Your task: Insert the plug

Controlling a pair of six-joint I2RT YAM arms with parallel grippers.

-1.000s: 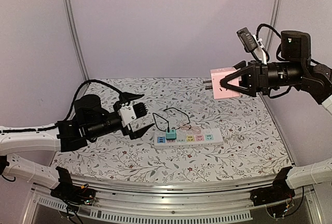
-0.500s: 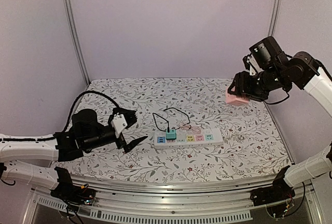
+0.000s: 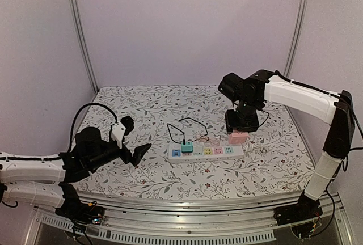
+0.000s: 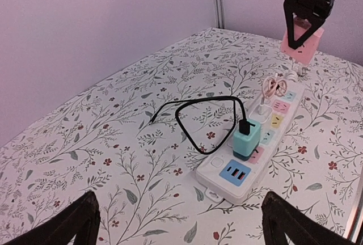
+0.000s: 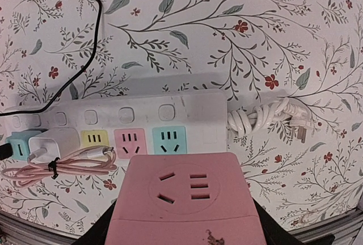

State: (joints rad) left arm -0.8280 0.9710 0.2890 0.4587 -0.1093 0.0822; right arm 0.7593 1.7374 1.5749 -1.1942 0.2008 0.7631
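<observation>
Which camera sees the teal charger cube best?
The left wrist view: the teal charger cube sits large and whole on the white power strip. The top view shows it tiny; the right wrist view catches only its edge.

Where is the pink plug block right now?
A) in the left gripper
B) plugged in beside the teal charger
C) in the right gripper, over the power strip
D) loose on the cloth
C: the right gripper clamps the pink plug block above the power strip; the left gripper is open and empty.
</observation>
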